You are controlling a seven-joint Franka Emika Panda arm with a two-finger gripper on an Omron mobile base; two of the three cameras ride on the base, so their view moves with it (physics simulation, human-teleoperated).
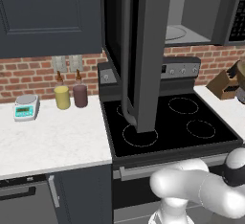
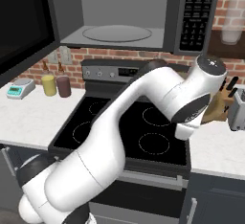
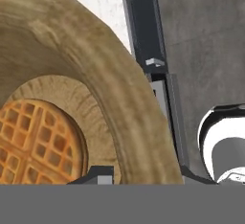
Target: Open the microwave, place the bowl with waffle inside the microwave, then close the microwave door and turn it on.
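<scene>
End effector (image 3: 98,173) pinches the bowl (image 3: 95,74) rim, one finger inside near the waffle (image 3: 38,141); bowl fills hand view's left. Microwave door (image 1: 143,50) swung wide, so cavity of the microwave (image 2: 119,12) upper centre is reachable. Next: lift in.

one dark grey wall-mounted microwave (image 2: 134,12), its wide black-glass door (image 1: 139,50) open. one tan wooden bowl (image 3: 95,74) with one golden waffle (image 3: 33,141). two bottles: one yellow (image 1: 61,95), one dark purple (image 1: 80,94). one small kitchen scale (image 1: 26,107). one brown knife block (image 1: 224,85). four stove burner rings.
</scene>
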